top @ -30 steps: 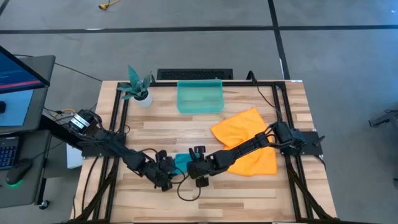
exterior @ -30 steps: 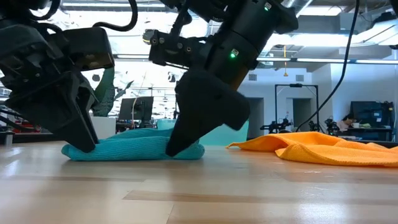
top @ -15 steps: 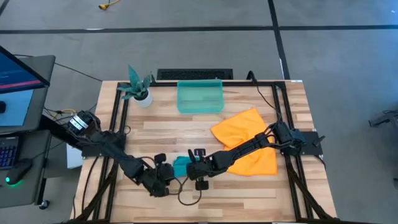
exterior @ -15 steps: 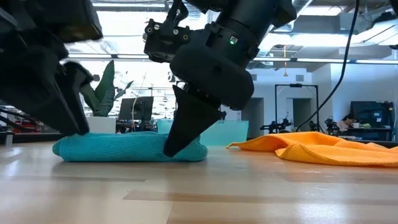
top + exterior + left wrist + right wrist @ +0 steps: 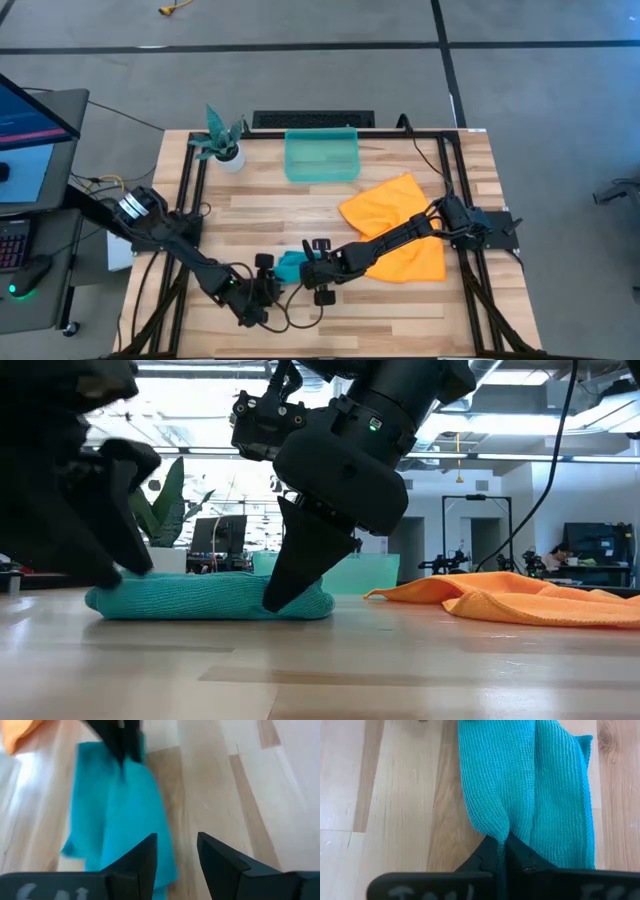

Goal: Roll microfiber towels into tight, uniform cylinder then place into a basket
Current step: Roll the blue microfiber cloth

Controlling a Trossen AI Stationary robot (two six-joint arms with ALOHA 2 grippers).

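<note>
Pinching one end of the folded blue towel (image 5: 530, 785), the right hand (image 5: 502, 851) presses it to the tabletop (image 5: 400, 670). At the towel's other end, the left hand (image 5: 176, 852) has its fingers a little apart, holding nothing.

Folded towel (image 5: 291, 266) lies on the table (image 5: 400, 305), near edge, a bit left of centre. Left gripper (image 5: 262, 289) sits at the towel's left end, right gripper (image 5: 309, 271) at its right end, pinching a fold of it. Second towel (image 5: 395, 228) lies spread flat to the right, under the right arm. Basket (image 5: 321, 156) is at the far edge, centre, well apart from both towels. Potted plant (image 5: 222, 139) stands left of the basket, at the far-left corner.
</note>
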